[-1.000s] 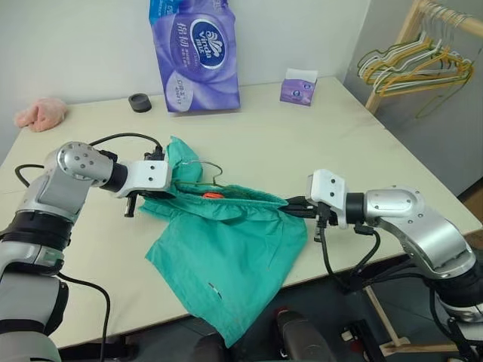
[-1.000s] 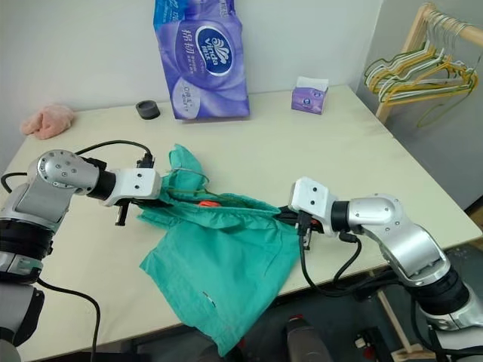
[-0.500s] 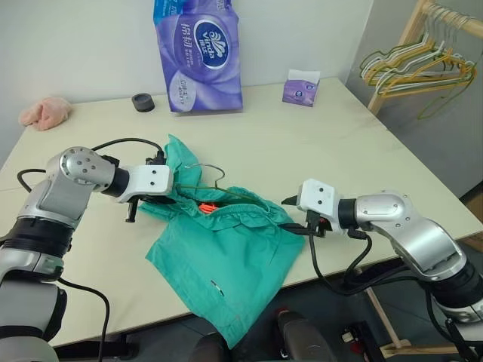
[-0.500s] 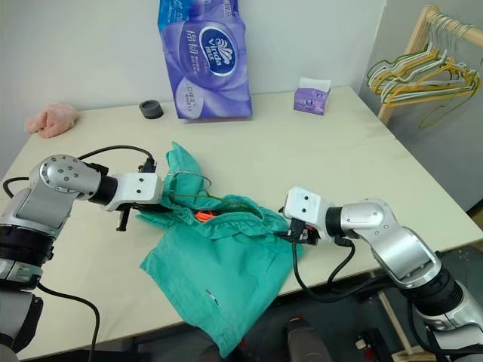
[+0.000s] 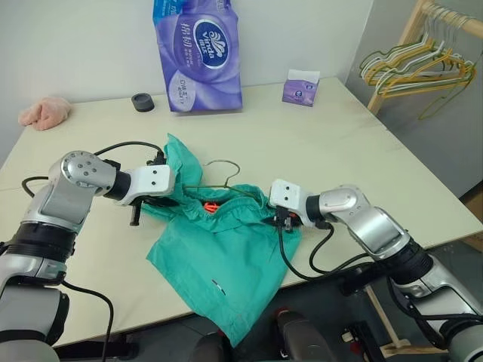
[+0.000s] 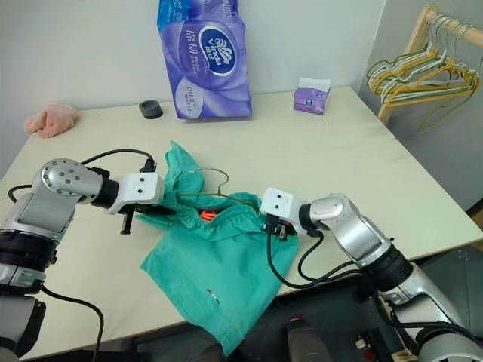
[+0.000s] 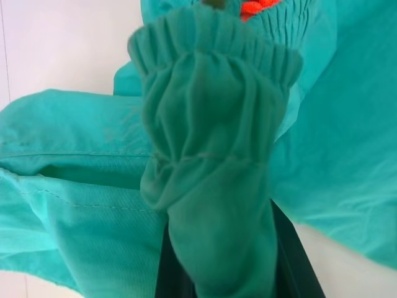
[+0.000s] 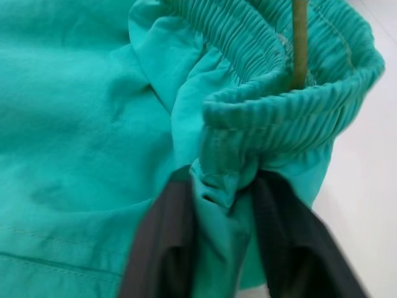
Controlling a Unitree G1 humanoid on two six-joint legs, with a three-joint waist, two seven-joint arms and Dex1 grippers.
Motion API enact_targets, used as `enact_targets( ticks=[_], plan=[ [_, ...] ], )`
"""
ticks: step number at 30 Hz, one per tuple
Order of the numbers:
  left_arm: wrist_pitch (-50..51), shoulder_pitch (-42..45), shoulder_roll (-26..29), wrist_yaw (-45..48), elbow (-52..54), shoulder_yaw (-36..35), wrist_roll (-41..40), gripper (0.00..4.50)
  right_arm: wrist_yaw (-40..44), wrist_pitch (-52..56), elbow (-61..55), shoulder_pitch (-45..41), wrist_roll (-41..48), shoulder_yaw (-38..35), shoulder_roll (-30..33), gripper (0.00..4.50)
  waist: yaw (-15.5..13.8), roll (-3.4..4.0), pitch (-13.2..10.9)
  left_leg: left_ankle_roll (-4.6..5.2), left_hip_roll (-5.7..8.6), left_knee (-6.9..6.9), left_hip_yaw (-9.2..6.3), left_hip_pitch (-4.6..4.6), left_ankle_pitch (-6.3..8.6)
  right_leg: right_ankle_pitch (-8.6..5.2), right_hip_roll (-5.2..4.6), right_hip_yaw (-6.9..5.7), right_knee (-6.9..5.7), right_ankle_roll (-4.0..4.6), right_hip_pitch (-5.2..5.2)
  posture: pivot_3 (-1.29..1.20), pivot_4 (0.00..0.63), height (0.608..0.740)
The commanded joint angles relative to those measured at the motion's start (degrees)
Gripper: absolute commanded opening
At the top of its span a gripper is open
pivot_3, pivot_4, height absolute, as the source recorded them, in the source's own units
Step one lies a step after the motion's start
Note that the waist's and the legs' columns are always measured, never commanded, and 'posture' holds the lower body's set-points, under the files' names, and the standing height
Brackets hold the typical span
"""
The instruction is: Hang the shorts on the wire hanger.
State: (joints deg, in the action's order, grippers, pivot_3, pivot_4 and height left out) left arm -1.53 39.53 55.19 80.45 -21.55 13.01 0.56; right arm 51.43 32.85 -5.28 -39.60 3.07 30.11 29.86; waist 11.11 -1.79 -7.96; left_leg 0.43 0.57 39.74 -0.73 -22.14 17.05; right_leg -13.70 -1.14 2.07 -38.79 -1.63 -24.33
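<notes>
- Two pincers meet the shorts (image 5: pixel 226 256) at opposite ends of the gathered waistband: the left pincer (image 7: pixel 217 248) is clamped on bunched fabric, the right pincer (image 8: pixel 223 230) is still closing on it.
- The shorts lie on the table (image 5: pixel 317 143), one leg hanging over its near edge.
- The wire hanger (image 5: pixel 219 177) sits in the waistband, hook toward the far side.

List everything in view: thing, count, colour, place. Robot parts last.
shorts: 1, teal-green, near table edge, part overhanging
wire hanger: 1, olive, hook sticking out above the waistband
tissue-roll pack: 1, purple, table's far side
tissue box: 1, purple, far right
pink cloth: 1, far left
black ring: 1, beside the pack
hangers: bunch, yellow, green, white, on rack at right
table: 1, cream
left gripper: shut on waistband
right gripper: closing on waistband
</notes>
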Motion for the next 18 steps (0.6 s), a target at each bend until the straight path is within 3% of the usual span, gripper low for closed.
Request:
enact_targets(
  ticks=[1, 7, 18],
  plan=[
    [1.63, -0.25, -0.17, 0.87, 3.07, -2.71, -3.05, 0.00, 0.41, -2.95, 0.31, -1.54, -1.58, -0.76, -1.06, 0.06, 0.00, 0.00, 0.00, 0.00, 0.00, 0.00, 0.00, 0.00, 0.00, 0.00, 0.00, 0.00, 0.00, 0.00, 0.00, -0.21, 0.097, 0.740],
    [2.33, -0.85, 0.33, 1.08, 3.38, -2.88, -3.20, 0.00, 1.79, -5.03, -1.85, -0.62, -2.74, -2.63, 0.97, 0.02, -0.04, 0.00, 0.00, -0.01, 0.00, 0.01, 0.00, 0.00, 0.01, 0.00, 0.00, 0.00, 0.00, 0.00, 0.00, -0.21, 0.097, 0.740],
    [2.33, -1.36, 0.18, 0.83, 3.36, -3.25, -2.98, 0.00, 3.68, 1.66, -13.84, 5.26, 1.79, -8.88, 6.60, 0.02, -0.02, 0.00, 0.00, -0.03, 0.00, 0.01, -0.03, 0.00, 0.02, 0.00, 0.00, -0.02, 0.00, 0.00, 0.00, -0.22, 0.099, 0.740]
  ],
)
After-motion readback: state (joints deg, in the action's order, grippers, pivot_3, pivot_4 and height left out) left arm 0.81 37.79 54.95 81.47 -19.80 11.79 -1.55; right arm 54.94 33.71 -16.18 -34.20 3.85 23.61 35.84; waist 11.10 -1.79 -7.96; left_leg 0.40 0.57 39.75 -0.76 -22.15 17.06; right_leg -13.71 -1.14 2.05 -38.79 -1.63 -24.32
